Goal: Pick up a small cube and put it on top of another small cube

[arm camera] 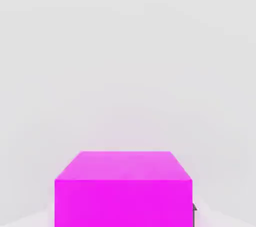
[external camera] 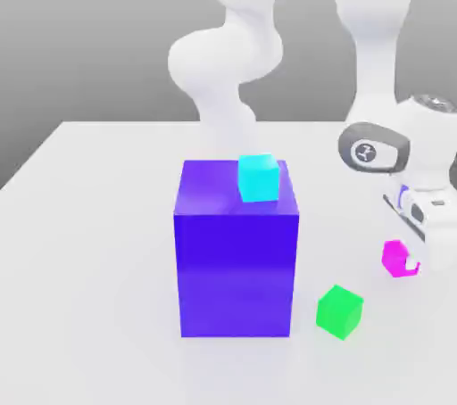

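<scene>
The small magenta-pink cube (external camera: 395, 258) is at the exterior view's right, low over the white table (external camera: 89, 243). My gripper (external camera: 403, 260) comes down on it from above and is shut on it, with one white finger (external camera: 413, 263) against its side. In the hand view the magenta cube (arm camera: 123, 191) sits close up, and a dark fingertip (arm camera: 194, 210) touches its edge. I cannot tell whether the cube rests on the table or hangs just above it. A small cyan cube (external camera: 258, 177) stands on top of the big blue-purple block (external camera: 236, 260).
A small green cube (external camera: 339, 311) lies on the table beside the big block's front right corner, left of my gripper. The white arm (external camera: 228, 55) rises behind the block. Open table stretches to the exterior view's left.
</scene>
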